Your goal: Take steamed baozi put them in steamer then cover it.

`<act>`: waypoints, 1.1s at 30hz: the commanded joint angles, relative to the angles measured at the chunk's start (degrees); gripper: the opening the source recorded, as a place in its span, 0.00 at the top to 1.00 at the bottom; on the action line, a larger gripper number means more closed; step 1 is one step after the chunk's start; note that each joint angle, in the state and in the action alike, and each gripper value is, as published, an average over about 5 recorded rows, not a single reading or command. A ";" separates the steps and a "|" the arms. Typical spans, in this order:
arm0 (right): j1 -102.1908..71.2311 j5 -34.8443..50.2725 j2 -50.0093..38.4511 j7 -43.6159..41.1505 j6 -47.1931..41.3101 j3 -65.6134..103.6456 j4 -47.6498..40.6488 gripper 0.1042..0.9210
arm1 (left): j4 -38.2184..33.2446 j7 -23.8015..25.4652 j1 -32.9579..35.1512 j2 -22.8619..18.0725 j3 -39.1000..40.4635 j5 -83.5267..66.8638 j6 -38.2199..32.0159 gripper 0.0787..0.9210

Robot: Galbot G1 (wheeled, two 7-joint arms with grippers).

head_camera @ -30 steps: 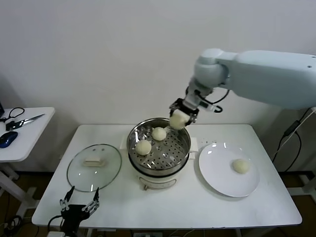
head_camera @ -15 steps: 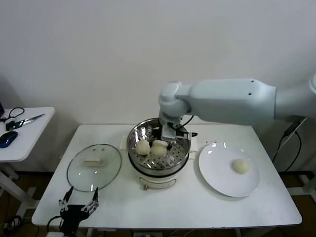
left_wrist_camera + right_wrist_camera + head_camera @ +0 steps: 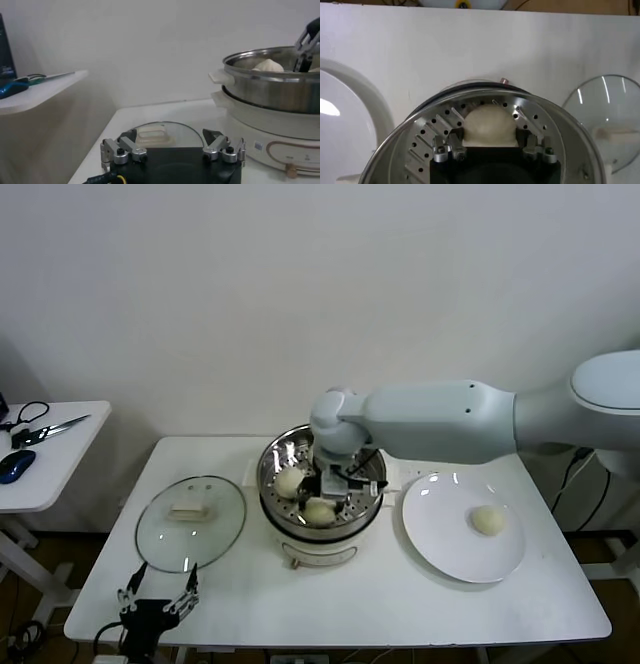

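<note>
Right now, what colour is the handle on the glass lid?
Cream-white, on the clear glass lid; head view shows it best.

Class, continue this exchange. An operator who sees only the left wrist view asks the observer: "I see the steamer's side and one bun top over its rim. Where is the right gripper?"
Observer: The right gripper is down inside the steamer, right over the front baozi.
Operator: How many are in?
Observer: Two show in the head view, that one and the left baozi; the arm hides part of the tray.
Operator: Any left outside?
Observer: The last baozi lies on the white plate, right of the steamer.
</note>
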 commanded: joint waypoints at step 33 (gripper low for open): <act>-3.31 20.91 -43.50 -9.36 -22.85 -1.44 -16.88 0.12 | -0.21 0.80 -2.01 0.79 0.29 -1.02 0.61 0.12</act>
